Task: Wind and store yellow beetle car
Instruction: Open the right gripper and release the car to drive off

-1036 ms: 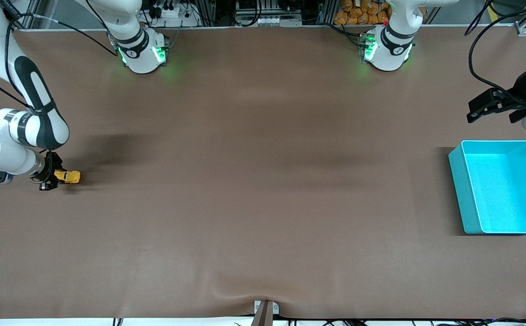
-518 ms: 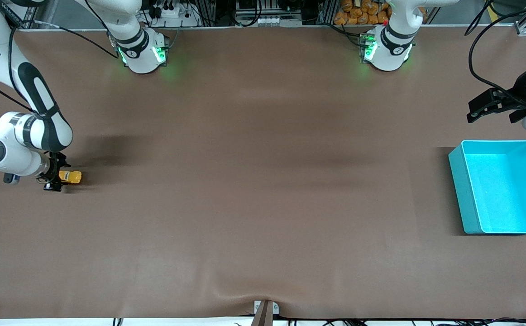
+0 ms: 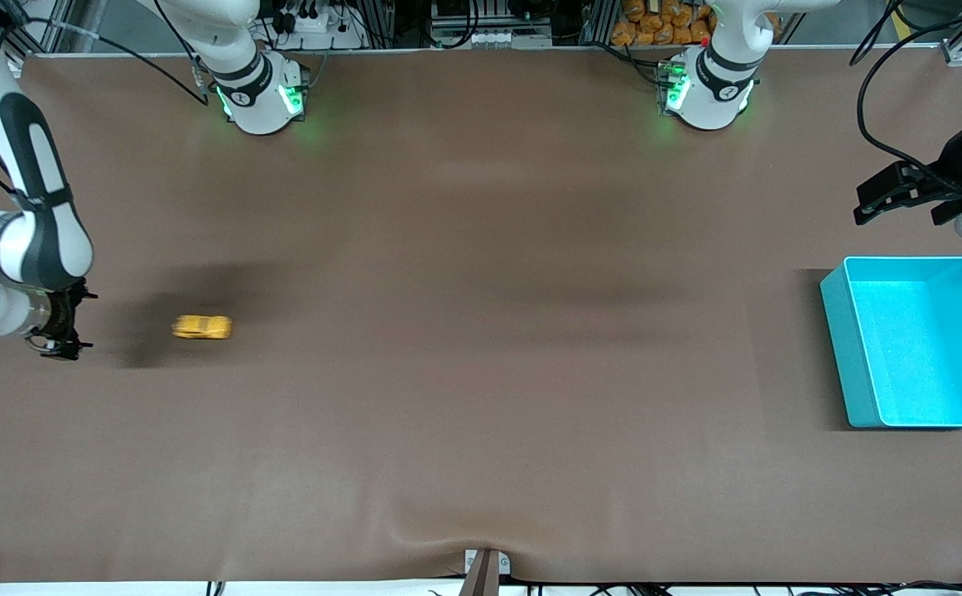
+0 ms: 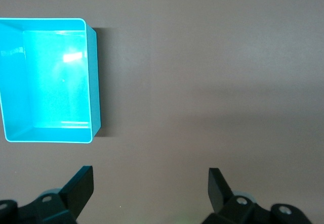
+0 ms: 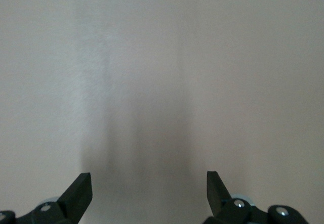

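Note:
The yellow beetle car (image 3: pixel 201 328) is loose on the brown table, blurred, toward the right arm's end. My right gripper (image 3: pixel 57 324) is open and empty beside it, a short gap away at the table's end; its wrist view shows only bare table between its fingers (image 5: pixel 80 192). My left gripper (image 3: pixel 895 199) is open and empty, held up at the left arm's end of the table, close to the turquoise bin (image 3: pixel 841 331). The bin also shows in the left wrist view (image 4: pixel 93 82), empty.
Black cables hang over the table's edge by the left gripper. A small bracket (image 3: pixel 485 567) sits at the table's edge nearest the front camera. The brown mat has a slight wrinkle there.
My right gripper has let go of the car and drawn back toward the table's end. The car has rolled away from it toward the table's middle. The left arm has not moved.

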